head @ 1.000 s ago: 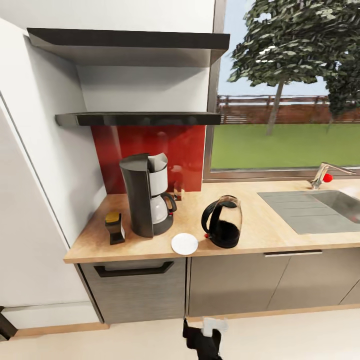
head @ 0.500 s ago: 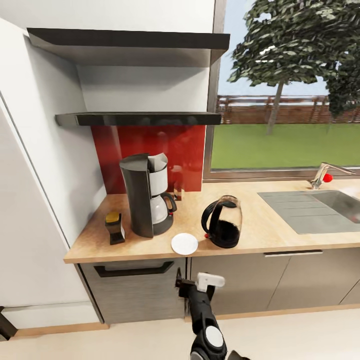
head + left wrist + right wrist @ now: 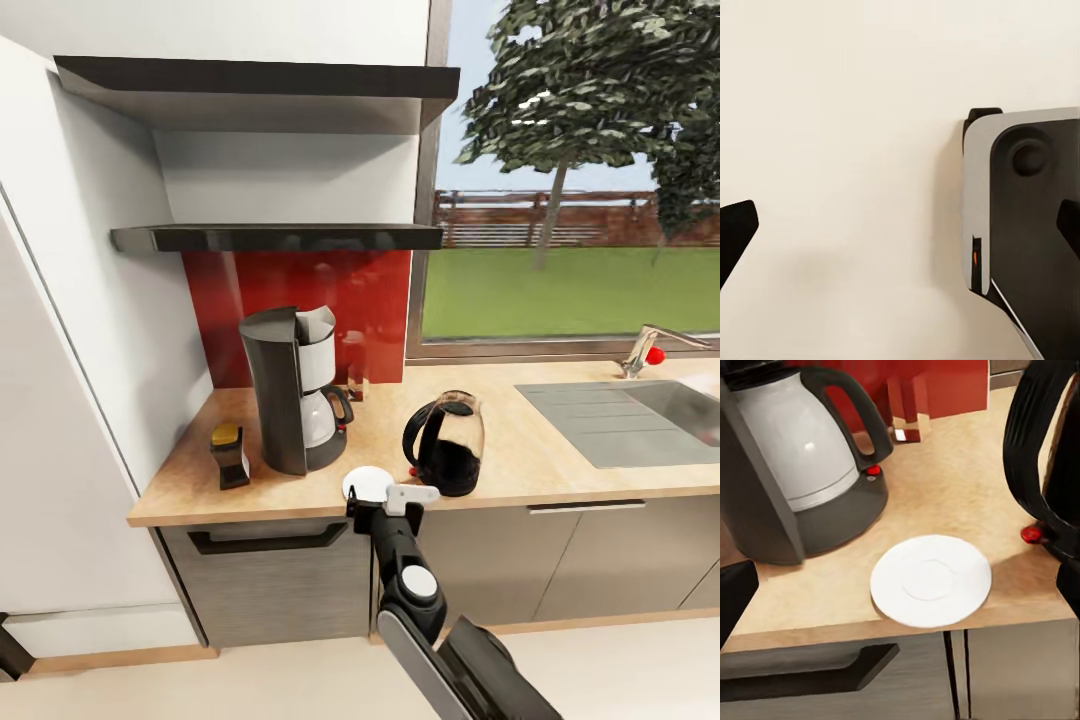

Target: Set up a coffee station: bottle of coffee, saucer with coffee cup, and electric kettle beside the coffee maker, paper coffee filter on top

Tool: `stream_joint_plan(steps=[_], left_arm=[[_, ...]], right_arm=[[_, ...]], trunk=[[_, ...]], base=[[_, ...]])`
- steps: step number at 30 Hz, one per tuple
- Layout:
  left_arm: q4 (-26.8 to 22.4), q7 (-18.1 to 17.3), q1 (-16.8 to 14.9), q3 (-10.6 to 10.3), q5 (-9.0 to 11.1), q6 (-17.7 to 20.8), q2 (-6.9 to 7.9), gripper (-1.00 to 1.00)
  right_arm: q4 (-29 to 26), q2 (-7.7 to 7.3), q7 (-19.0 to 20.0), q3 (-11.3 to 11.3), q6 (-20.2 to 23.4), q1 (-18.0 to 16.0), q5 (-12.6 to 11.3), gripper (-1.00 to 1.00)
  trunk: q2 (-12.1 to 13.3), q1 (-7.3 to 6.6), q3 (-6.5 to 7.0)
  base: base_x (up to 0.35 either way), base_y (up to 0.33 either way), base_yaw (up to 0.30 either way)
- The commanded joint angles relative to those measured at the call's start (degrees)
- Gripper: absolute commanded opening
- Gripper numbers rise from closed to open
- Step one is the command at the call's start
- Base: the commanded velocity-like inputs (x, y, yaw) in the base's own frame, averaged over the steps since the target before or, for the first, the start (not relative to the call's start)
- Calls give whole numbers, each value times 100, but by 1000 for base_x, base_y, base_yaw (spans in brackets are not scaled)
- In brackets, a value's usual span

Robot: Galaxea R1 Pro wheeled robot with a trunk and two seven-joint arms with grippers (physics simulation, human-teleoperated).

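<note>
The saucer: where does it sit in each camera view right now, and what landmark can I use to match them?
Head view: the saucer lies at the countertop's front edge, between the coffee maker and the electric kettle, partly behind the right claw.
Right wrist view: the saucer is central, empty.
Left wrist view: not in it.
Shared landmark: the coffee maker's carafe handle.
</note>
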Motion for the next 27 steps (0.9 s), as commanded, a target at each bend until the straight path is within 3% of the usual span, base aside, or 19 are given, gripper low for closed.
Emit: stream_joint_plan(steps=[1, 4, 10, 23, 27], left_arm=[[1, -27, -6, 41, -55, -24, -1, 100], [-3, -26, -6, 31, -56, -26, -1, 100], [24, -35, -6, 23, -83, -11, -9, 100], [362, -26, 72, 26, -905, 74, 3, 100], [370, -21, 83, 45, -960, 85, 28, 100]], right_arm=[[-5, 9, -43, 8, 42, -15, 116, 100], [7, 20, -47, 19, 46, -20, 264, 100], [38, 22, -56, 25, 39, -21, 302, 100], [140, 18, -57, 8, 39, -22, 312, 100], [305, 18, -57, 0, 31, -22, 311, 100]], trunk=[[-13, 4, -13], [-13, 4, -13], [-13, 4, -13], [-13, 4, -13], [-13, 4, -13]], base=[[0, 0, 0], [0, 0, 0], [0, 0, 0], [0, 0, 0], [31, 0, 0]])
